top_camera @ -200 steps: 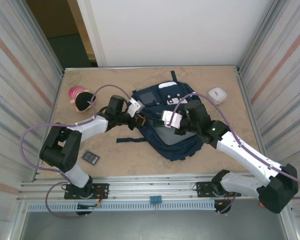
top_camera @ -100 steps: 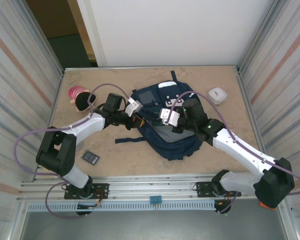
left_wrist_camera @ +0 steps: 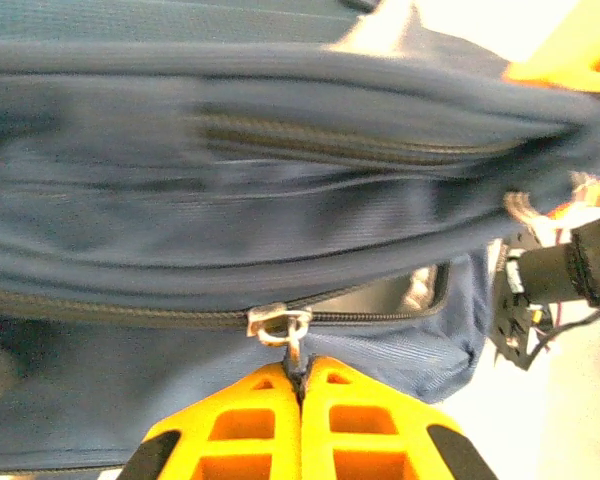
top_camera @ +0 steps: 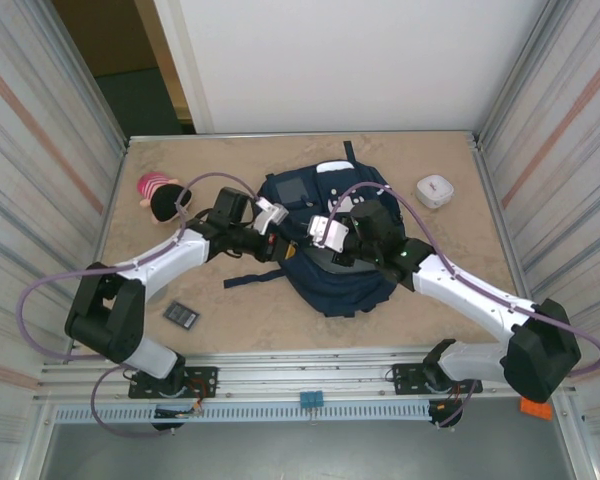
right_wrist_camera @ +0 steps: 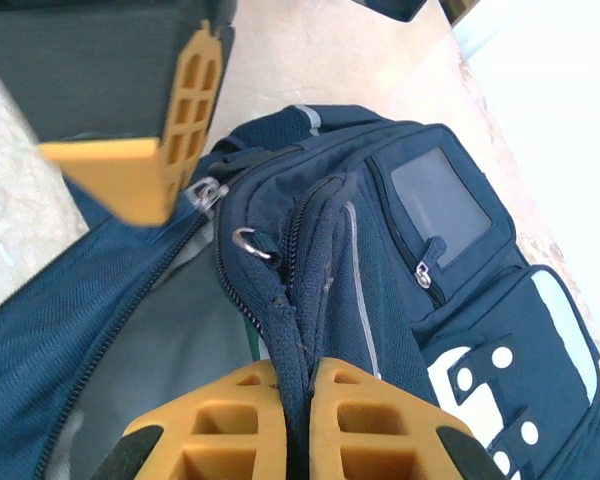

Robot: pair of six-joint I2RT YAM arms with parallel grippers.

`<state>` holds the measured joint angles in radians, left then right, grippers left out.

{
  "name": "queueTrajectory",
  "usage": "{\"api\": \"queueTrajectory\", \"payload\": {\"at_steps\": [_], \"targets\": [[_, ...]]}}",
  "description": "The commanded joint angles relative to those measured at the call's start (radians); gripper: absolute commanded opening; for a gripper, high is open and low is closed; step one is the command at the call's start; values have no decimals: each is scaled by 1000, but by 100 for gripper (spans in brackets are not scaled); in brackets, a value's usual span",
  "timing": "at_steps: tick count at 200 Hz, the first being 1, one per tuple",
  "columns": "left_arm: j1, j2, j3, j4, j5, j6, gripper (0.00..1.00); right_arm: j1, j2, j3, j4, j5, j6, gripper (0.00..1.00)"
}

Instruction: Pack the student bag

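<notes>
The student bag (top_camera: pixel 332 268), a navy backpack with white patches, lies mid-table with its main compartment partly unzipped and pale grey lining (right_wrist_camera: pixel 155 335) showing. My left gripper (top_camera: pixel 283 244) is at the bag's left side, shut (left_wrist_camera: pixel 302 378) on the pull tab of the zipper slider (left_wrist_camera: pixel 278 322). From the right, my right gripper (top_camera: pixel 338 250) is shut (right_wrist_camera: pixel 298 388) on the folded navy edge of the opening. One orange fingertip (right_wrist_camera: pixel 180 115) of the left gripper shows in the right wrist view, by the slider (right_wrist_camera: pixel 208 190).
A pink and black plush toy (top_camera: pixel 160 195) lies at the far left. A small white box (top_camera: pixel 435 189) sits at the far right. A small dark flat item (top_camera: pixel 181 314) lies near the left arm's base. Corrugated metal walls (top_camera: pixel 40 170) close both sides.
My right gripper has moved left with the bag's edge in it, and the bag has bunched up and shifted slightly left. The left gripper has stayed on the zipper pull.
</notes>
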<state>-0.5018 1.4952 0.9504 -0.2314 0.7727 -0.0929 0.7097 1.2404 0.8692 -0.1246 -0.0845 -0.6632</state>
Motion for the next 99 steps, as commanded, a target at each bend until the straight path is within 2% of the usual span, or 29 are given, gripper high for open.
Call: {"api": "queueTrajectory", "payload": {"at_steps": [1,33,53,64,84,99], "targets": [[-81,-93,-21,45,100,-37,0,1,34,-18,111,42,51,0],[-174,-125,-99,215,9,-138,0,-30,70,-41,196,-17,119,1],[-219,-115,-137,318,-37,-219,0,-30,82,-29,169,-47,156,15],[-228,-118,-160,357,-83,-244,0,-29,66,-29,141,-51,208,27],[-216,-114,-200,370,-188,-251,0,-57,-19,-8,49,-67,435,44],[-197,-105,-206,350,-229,-238,0,-92,-99,14,-32,-100,687,57]]}}
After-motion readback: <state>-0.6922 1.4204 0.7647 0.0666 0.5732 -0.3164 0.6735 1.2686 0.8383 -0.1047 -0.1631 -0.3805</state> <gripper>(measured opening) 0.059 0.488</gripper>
